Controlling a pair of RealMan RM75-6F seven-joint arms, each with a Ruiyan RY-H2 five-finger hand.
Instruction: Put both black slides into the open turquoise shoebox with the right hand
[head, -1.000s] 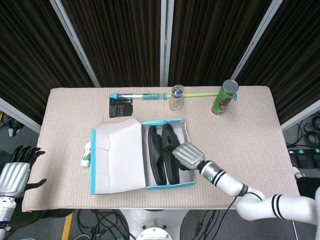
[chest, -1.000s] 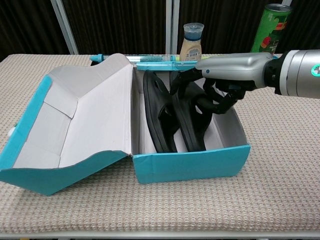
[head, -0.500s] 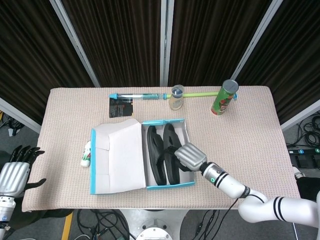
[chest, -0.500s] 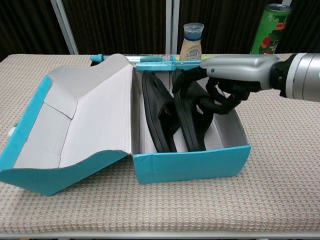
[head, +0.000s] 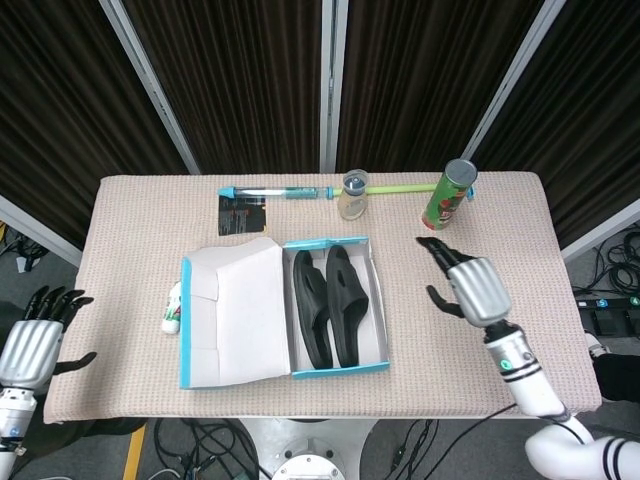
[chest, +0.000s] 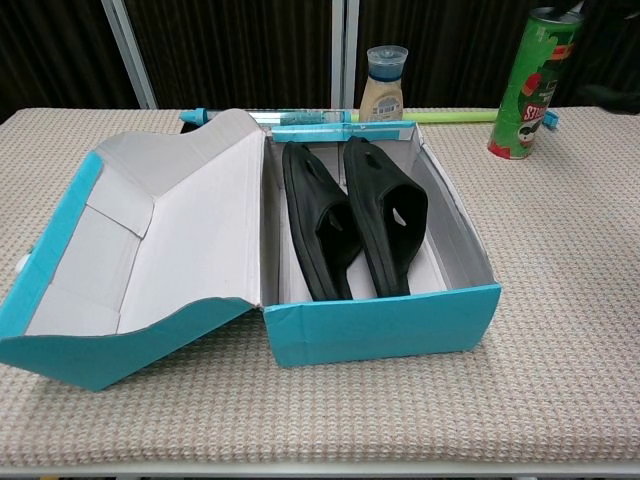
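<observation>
Right hand (head: 470, 288) spread, empty

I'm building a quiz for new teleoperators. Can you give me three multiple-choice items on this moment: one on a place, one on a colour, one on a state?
1. Where do the black slides lie?
A. On the cloth beside the box
B. Inside the turquoise shoebox
C. In the right hand

2. What colour is the tall can at the back right?
A. Green
B. Yellow
C. White

3. How is the right hand?
A. Gripping a slide
B. Pressing the lid
C. Open, holding nothing

Answers:
1 B: both slides sit side by side in the box's tray.
2 A: its body is green, with some red print.
3 C: in the head view it is to the right of the box, fingers apart, touching nothing.
</observation>
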